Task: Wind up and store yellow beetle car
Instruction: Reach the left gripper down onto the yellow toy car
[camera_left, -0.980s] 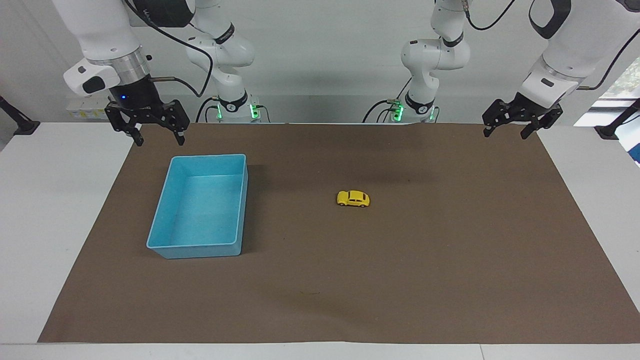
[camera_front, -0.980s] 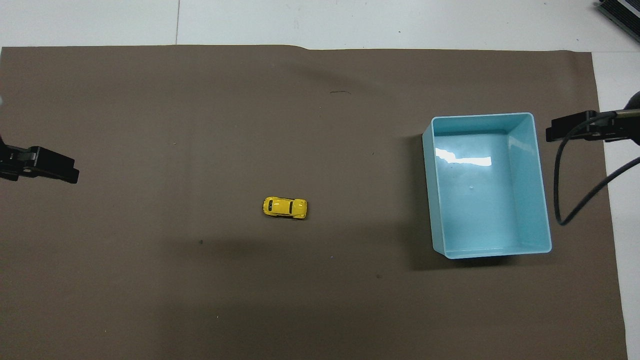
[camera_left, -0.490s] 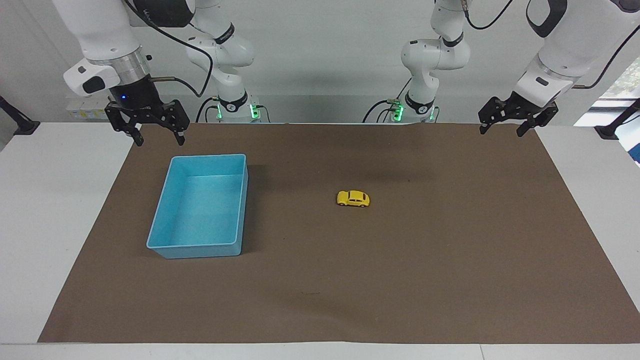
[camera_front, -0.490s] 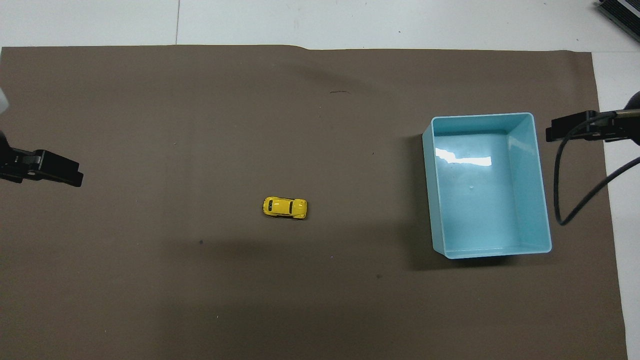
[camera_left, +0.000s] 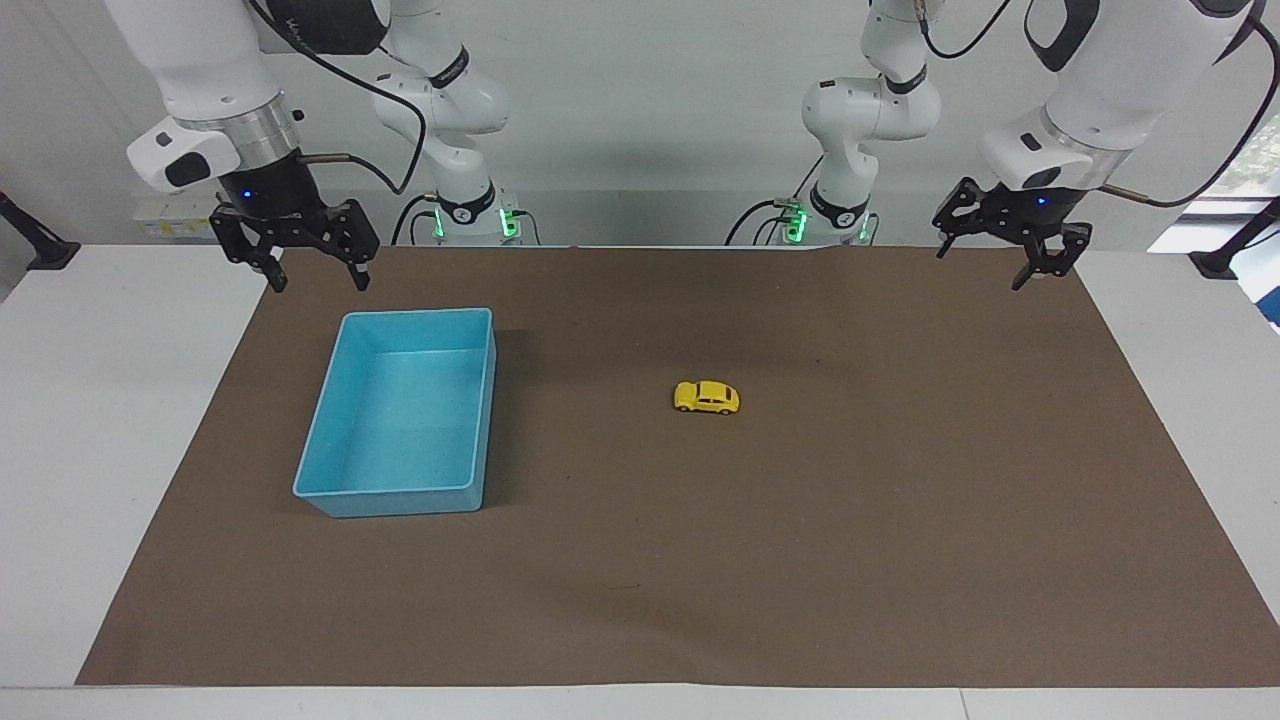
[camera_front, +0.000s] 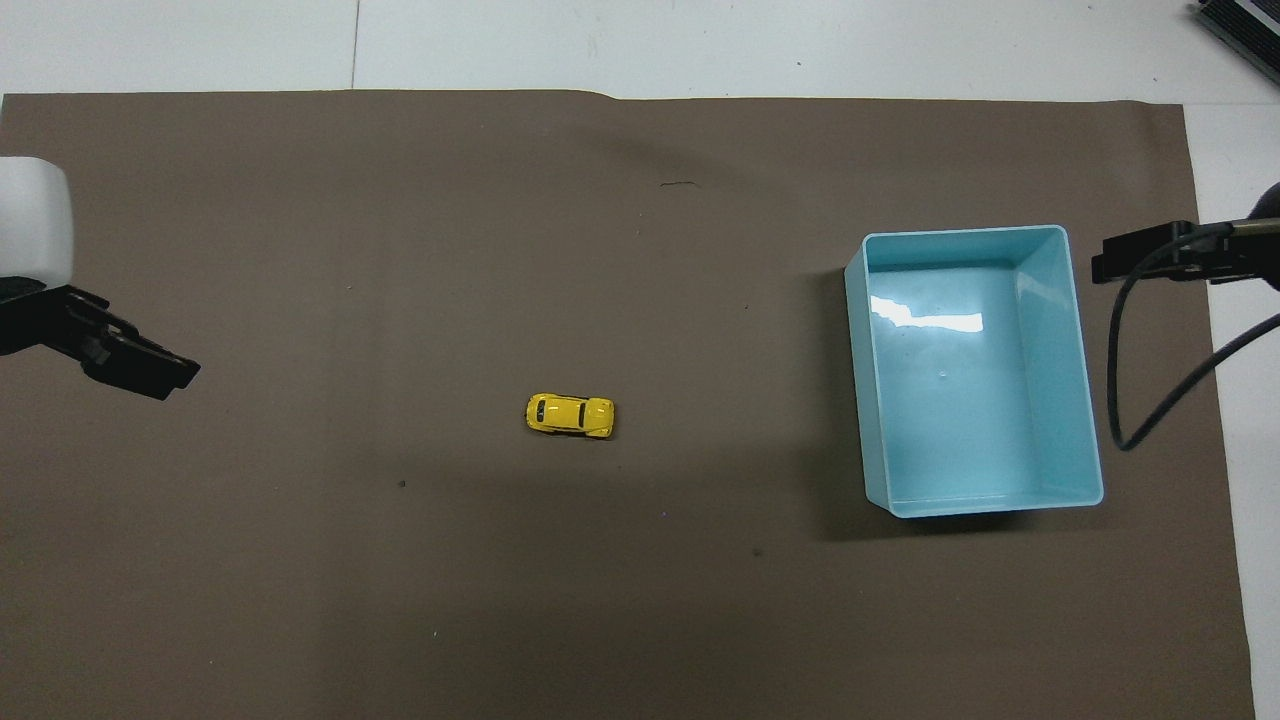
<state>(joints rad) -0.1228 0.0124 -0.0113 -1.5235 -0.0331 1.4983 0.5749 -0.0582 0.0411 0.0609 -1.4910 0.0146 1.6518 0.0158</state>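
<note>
moved since the earlier frame: left gripper (camera_left: 993, 255), swung inward over the brown mat (camera_left: 900, 520) at its end, fingers spread, empty. right gripper (camera_left: 318, 262) unmoved, waiting beside the blue bin (camera_left: 330, 490), fingers spread. item 1: yellow beetle car (camera_left: 706, 397), mid-mat, well apart from both. likely light, hard, slick; you'd pinch its 2 flanks. open mat all round it for you.

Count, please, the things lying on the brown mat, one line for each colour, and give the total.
Yellow: 1, the yellow beetle car, near the middle of the brown mat.
Light blue: 1, the bin, toward the right arm's end, nothing inside it.
Total: 2
</note>
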